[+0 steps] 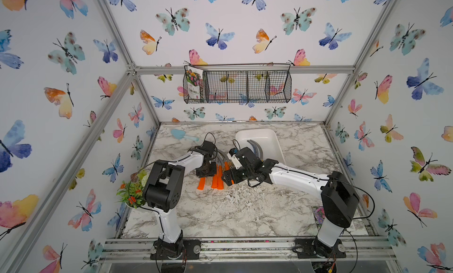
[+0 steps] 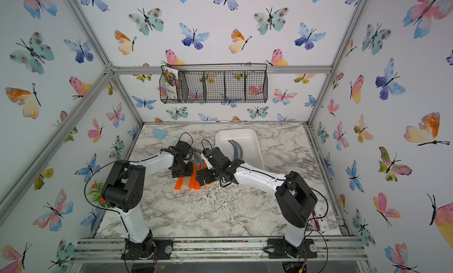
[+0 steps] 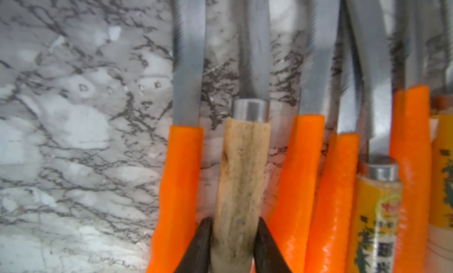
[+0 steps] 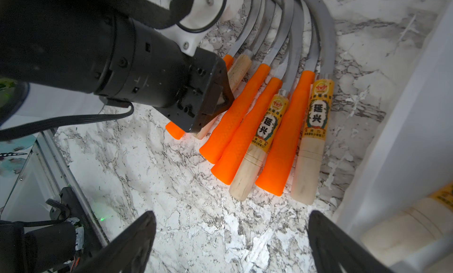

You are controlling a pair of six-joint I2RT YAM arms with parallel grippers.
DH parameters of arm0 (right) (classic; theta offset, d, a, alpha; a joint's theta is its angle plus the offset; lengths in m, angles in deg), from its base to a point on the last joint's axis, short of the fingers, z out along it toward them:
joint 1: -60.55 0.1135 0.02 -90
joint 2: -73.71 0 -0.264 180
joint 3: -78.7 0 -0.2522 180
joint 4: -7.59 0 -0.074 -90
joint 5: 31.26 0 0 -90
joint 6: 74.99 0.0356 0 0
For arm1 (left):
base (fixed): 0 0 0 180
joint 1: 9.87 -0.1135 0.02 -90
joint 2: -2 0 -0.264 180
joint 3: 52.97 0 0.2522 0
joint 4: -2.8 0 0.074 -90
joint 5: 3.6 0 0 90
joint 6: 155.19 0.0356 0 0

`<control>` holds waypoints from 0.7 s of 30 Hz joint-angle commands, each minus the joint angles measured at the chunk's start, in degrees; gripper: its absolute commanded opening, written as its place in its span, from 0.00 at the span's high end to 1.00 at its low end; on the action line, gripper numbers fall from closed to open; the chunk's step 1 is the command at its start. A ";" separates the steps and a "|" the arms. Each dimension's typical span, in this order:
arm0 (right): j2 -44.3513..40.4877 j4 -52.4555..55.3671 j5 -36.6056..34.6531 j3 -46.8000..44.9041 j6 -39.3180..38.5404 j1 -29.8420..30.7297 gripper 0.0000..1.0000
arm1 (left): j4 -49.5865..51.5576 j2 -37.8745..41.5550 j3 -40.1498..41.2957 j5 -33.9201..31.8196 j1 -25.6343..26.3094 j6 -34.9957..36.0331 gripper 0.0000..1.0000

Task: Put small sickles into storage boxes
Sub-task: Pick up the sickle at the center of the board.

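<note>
- We saw a marble-patterned tabletop (image 1: 232, 210) flooring a booth with butterfly wallpaper (image 1: 220, 36) and an aluminium frame (image 1: 318, 68).
- At 12 o'clock on the back wall hung a wire mesh basket (image 1: 237, 88), with a seed packet (image 1: 195, 83) in its 9 o'clock end compartment.
- A light blue trowel (image 1: 180, 134) lay at 11 o'clock and a potted plant (image 1: 132, 193) stood at the 8 o'clock edge.
- The white tray (image 1: 262, 137) sat at 1 o'clock, its long axis roughly 12 to 6.
- Curved blades (image 1: 256, 148) inside it pointed toward 12.
- Seven sickles (image 4: 236, 112) lay side by side near the centre, just at 9 o'clock of the tray.
- Their long axes ran 12 to 6, handles toward 6.
- The left gripper (image 3: 232, 244) was clamped on the pale-wood-handled sickle (image 3: 241, 176), second from the row's 9 o'clock end.
- The right gripper (image 4: 231, 217) stood wide and held nothing, over bare marble by the handle ends.
</note>
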State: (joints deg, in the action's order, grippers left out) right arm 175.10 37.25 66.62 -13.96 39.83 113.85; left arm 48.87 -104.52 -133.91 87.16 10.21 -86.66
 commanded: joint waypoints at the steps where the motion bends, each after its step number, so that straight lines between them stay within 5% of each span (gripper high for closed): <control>1: -1.88 0.45 -0.86 -0.96 -0.60 0.25 0.02 | 0.87 -3.08 0.44 0.28 -0.12 0.08 0.83; 5: -2.71 0.77 -1.34 -1.21 -0.72 0.23 0.02 | 2.64 -1.63 -1.15 -0.18 -0.10 -0.09 0.99; 21: -4.69 1.24 -2.93 -0.54 -1.28 0.23 0.02 | 8.09 3.25 -7.83 -0.58 -0.06 -0.53 1.00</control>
State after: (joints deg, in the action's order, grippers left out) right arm 172.25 37.34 64.94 -14.81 39.37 113.85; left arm 54.71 -104.63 -140.14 87.16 10.21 -87.04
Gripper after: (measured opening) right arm 0.984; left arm 0.173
